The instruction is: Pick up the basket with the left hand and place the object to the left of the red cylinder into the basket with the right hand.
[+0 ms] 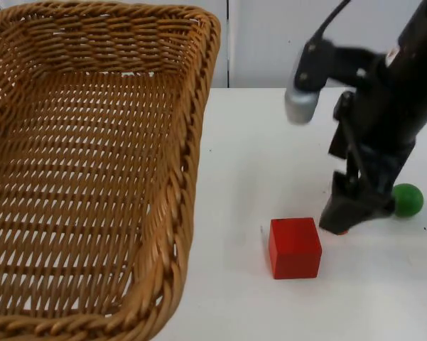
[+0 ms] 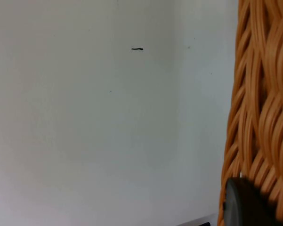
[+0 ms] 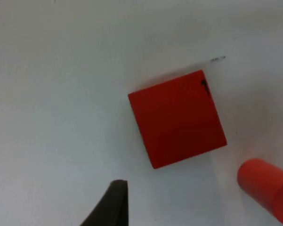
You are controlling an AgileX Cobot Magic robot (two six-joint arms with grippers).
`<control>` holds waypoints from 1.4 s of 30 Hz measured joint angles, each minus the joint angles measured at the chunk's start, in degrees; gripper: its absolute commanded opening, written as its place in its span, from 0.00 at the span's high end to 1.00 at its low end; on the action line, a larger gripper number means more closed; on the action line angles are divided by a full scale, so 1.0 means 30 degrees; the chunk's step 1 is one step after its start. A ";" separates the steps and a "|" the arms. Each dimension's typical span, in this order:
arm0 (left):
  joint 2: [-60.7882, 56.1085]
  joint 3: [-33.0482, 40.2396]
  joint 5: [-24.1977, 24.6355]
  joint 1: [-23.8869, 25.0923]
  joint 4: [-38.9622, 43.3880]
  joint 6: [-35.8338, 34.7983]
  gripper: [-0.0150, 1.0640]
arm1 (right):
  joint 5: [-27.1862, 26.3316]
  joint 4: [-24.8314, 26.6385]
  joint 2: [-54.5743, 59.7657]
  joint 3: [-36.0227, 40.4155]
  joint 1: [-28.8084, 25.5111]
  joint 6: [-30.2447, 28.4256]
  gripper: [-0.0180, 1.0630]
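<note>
The red block [image 1: 295, 248] is a shiny cube w/ flat sides, on the white table [image 1: 256, 142] just beside the right gripper [image 1: 352, 213]; it's open. The left gripper [image 2: 247, 205] grips the woven basket [image 1: 92, 177] rim.

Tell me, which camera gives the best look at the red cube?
The right wrist view: the red cube lies whole and close, beside the red cylinder. The top view shows the cube smaller, near the right gripper. The left wrist view shows basket weave.

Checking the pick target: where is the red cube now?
Top view: the red cube lies on the white table, right of the basket, beside the right claw.
</note>
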 measured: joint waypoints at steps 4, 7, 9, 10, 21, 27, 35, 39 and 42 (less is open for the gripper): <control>0.0000 0.0000 0.0000 0.0000 0.0000 0.0000 0.99 | -0.0908 0.0395 0.0936 -0.0091 0.0032 -0.0679 0.01; 0.0000 0.0000 0.0000 0.0000 0.0000 0.0000 0.99 | -0.1125 0.0617 0.1253 -0.0169 0.0032 -0.1264 0.01; 0.0000 0.0000 0.0000 0.0000 0.0000 0.0000 0.99 | -0.1348 0.1020 0.1563 -0.0169 0.0032 -0.2026 0.01; 0.0000 0.0000 0.0000 0.0000 0.0000 0.0000 0.99 | -0.1383 0.1216 0.1686 -0.0169 0.0032 -0.2435 0.01; 0.0000 0.0000 0.0000 0.0000 0.0000 0.0000 0.99 | -0.1500 0.2007 0.1758 -0.0169 0.0073 -0.4276 0.01; 0.0000 0.0000 0.0000 0.0000 0.0000 0.0000 0.99 | -0.1593 0.1896 0.1758 -0.0169 0.0860 -0.4353 0.01; 0.0000 0.0000 0.0000 0.0000 0.0000 0.0000 0.99 | -0.0550 0.1863 0.2855 -0.1454 0.0955 -0.4353 0.01; 0.0000 0.0000 0.0000 0.0000 0.0000 0.0000 0.99 | -0.0366 0.1728 0.3897 -0.1718 0.1225 -0.4235 0.01; 0.0000 0.0000 0.0000 0.0000 0.0000 0.0000 0.99 | -0.0544 0.1480 0.4359 -0.1718 0.1428 -0.3933 0.01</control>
